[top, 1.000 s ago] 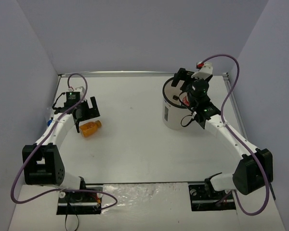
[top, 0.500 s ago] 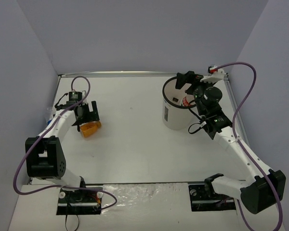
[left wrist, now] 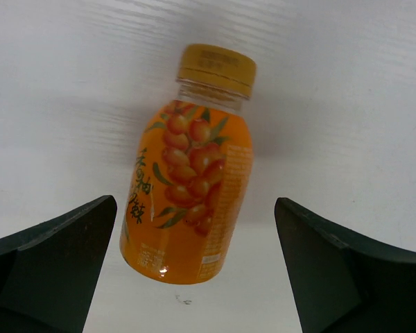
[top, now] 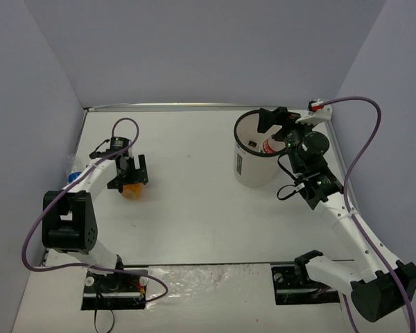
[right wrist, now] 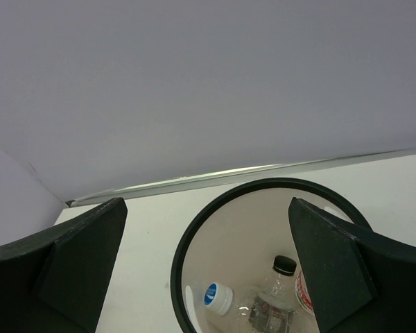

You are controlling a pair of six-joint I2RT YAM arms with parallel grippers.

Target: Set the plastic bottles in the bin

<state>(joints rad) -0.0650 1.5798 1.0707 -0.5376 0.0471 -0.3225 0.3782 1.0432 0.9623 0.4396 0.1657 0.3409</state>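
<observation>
Now we see the left gripper [left wrist: 195,202] standing wide apart and holding nothing, its two dark fingers [left wrist: 55,267] on either side of the orange bottle [left wrist: 191,187] with a bare gap of white table [left wrist: 347,104] between each finger and the bottle's flank. This bottle lies on its side directly below the gripper, its long axis running crosswise to the line between the fingers, its yellow cap [left wrist: 217,69] pointing away from the wrist and leaning slightly towards the right-hand finger, its base nearest the wrist. From the top view we find the same gripper [top: 130,173] low over the bottle [top: 132,190], which peeks out on its near side. The right gripper [right wrist: 208,205] is likewise spread wide and empty, hanging over the bin [right wrist: 177,277] with the black rim just below and ahead of its fingers. Inside the bin, beneath that gripper, we make out a blue-capped bottle [right wrist: 215,295], a clear black-capped bottle [right wrist: 274,295] and the edge of a red-labelled bottle [right wrist: 305,291]; their exact lie we cannot tell.
</observation>
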